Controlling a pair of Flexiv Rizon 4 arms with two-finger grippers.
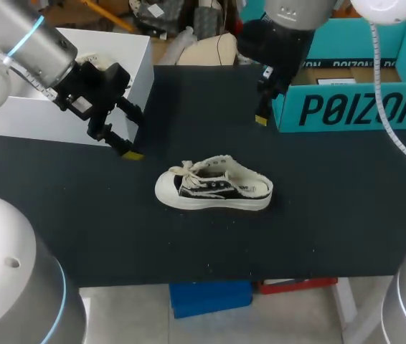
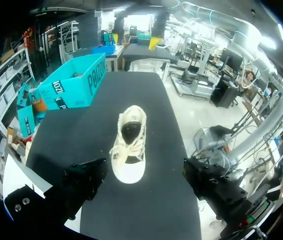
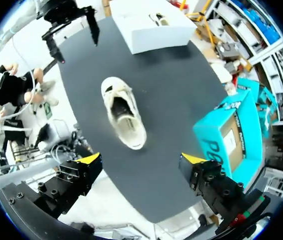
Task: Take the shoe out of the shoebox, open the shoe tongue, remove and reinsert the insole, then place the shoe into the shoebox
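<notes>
Yellow-tipped fingers stand wide apart on both arms, the left gripper (image 1: 136,136) and the right gripper (image 3: 140,159) each holding nothing as they hang above the black table (image 1: 318,215). Between them, well clear of either, a cream low-top canvas sneaker (image 1: 214,188) with dark side panels sits upright on its sole near the middle of the table, laces tied in a loose bow and its toe toward the left arm. That central spot looks chosen so both arms can reach it, one to steady the shoe while the other works the tongue and insole. The teal shoebox (image 1: 353,107) stands open at the far right of the table, just beside the right gripper, leaving the middle free for the work. A white box (image 1: 135,57) sits at the far left, behind the left arm. The shoe appears to be out of its box, with the tongue step likely next. Large dark lettering runs along the shoebox's side; no writing can be made out on the sneaker.
</notes>
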